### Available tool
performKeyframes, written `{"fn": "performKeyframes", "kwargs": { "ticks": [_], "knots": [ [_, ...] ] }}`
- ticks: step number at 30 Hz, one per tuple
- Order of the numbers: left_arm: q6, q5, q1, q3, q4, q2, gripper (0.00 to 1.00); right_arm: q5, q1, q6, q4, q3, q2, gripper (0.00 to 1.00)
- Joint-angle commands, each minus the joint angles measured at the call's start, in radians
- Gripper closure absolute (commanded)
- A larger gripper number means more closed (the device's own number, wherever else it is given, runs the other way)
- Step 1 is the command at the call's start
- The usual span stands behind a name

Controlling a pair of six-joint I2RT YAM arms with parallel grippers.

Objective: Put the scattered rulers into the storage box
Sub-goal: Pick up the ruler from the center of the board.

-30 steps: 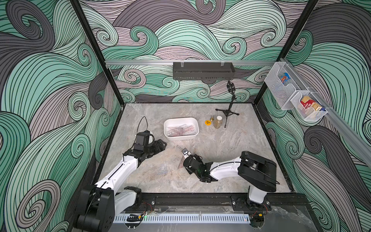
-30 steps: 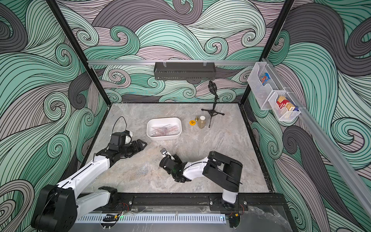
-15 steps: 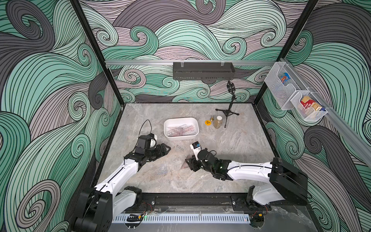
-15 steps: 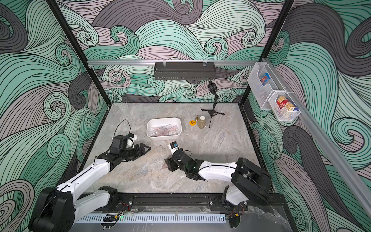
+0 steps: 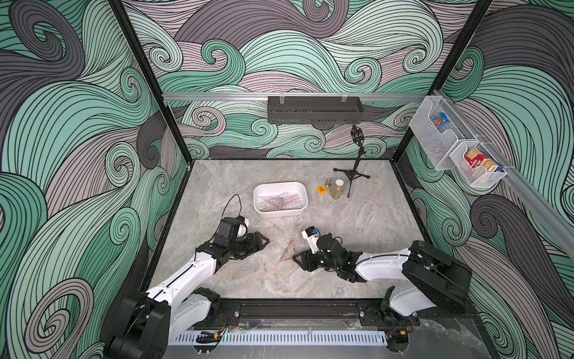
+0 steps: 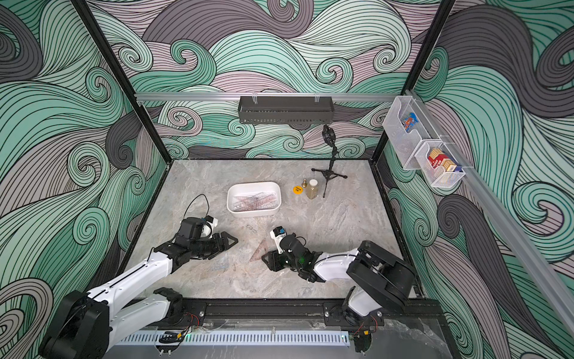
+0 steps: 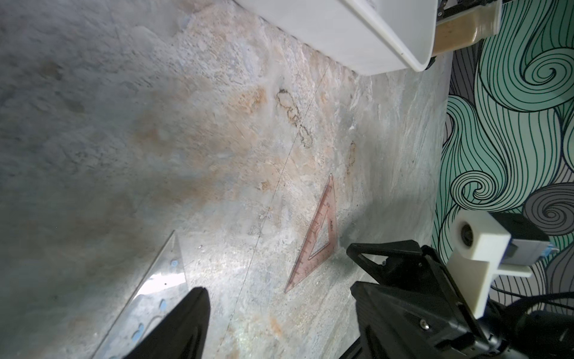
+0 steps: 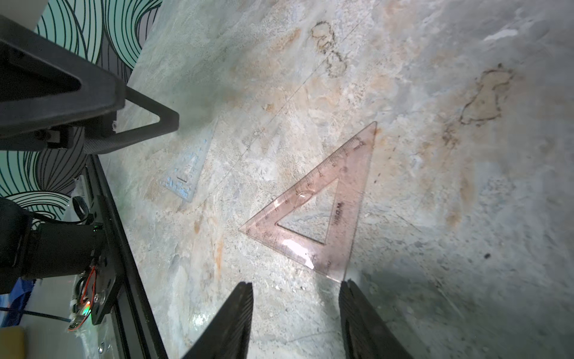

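Several see-through rulers (image 5: 279,203) are lying in the white plastic storage box (image 5: 260,190); pinkish-brown triangle (image 8: 354,202) and bluish triangle (image 8: 189,167) are waiting nearer; left gripper (image 5: 262,244) and right gripper (image 8: 295,283) are gaping empty.

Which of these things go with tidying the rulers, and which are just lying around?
For the job: pink triangle ruler, bluish triangle ruler, rulers already in the box, white storage box.
Just lying about: yellow disc, small bottle, black stand, dark wall tray, mesh baskets.

Left gripper (image 5: 259,244) nearer bluish triangle (image 5: 252,264)
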Motion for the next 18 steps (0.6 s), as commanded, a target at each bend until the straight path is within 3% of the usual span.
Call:
{"fn": "performKeyframes", "kwargs": {
  "ticks": [1, 11, 18],
  "knots": [
    [-0.014, 0.013, -0.008, -0.001, 0.015, -0.010, 0.22, -0.048, -0.008, 0.017, 0.046, 0.003, 0.036, 0.51],
    [-0.003, -0.006, -0.008, 0.011, 0.005, 0.000, 0.22, -0.070, -0.009, 0.026, 0.033, 0.027, 0.084, 0.52],
    [0.000, -0.014, -0.006, 0.010, 0.007, -0.009, 0.22, -0.036, -0.064, 0.016, 0.004, 0.018, -0.017, 0.52]
  ]
}}
